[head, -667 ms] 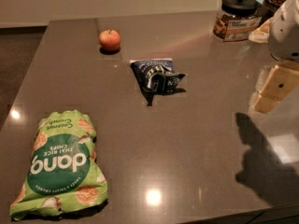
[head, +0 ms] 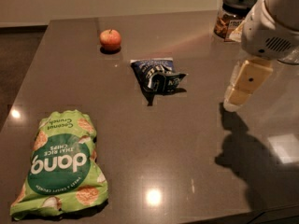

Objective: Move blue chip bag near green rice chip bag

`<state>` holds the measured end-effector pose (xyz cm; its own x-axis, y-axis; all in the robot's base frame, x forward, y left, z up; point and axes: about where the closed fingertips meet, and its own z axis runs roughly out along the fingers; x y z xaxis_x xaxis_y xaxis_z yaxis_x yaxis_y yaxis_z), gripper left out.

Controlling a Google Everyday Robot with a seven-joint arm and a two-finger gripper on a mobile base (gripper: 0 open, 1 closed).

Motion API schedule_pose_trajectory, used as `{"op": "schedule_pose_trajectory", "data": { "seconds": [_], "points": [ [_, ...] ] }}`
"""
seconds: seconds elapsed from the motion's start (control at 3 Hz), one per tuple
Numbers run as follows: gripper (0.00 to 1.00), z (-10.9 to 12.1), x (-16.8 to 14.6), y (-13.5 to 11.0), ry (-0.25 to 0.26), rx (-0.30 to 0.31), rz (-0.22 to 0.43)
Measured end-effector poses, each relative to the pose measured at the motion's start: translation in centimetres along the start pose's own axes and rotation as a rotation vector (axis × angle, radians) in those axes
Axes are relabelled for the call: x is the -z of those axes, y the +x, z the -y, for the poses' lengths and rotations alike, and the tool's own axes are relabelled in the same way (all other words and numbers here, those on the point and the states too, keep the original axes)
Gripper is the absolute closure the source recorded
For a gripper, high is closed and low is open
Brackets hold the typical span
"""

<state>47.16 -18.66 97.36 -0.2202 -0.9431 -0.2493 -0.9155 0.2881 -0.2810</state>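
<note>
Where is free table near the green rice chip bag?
The table is bare right of the green rice chip bag and between it and the blue chip bag. Crowded at right: gripper over the table, jar in far corner.

The cream gripper (head: 236,99) hung above the glossy dark grey tabletop (head: 187,162). Bare surface lay open between it and the small crumpled navy-blue foil bag (head: 158,76). A black-lidded glass jar (head: 232,15) stood behind it. Beyond the foil bag, a round red-orange apple (head: 110,39) and a large puffy green bag (head: 63,164) lay well apart.
</note>
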Motion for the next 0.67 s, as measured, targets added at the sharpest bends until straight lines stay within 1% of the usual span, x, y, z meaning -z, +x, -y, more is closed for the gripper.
{"op": "schedule_pose_trajectory", "data": {
  "seconds": [0.33,0.67],
  "points": [
    [0.0,1.7,-4.1,-3.5,-0.033,-0.009,0.046],
    [0.0,2.5,-6.8,-5.4,-0.057,-0.017,0.069]
  ]
}}
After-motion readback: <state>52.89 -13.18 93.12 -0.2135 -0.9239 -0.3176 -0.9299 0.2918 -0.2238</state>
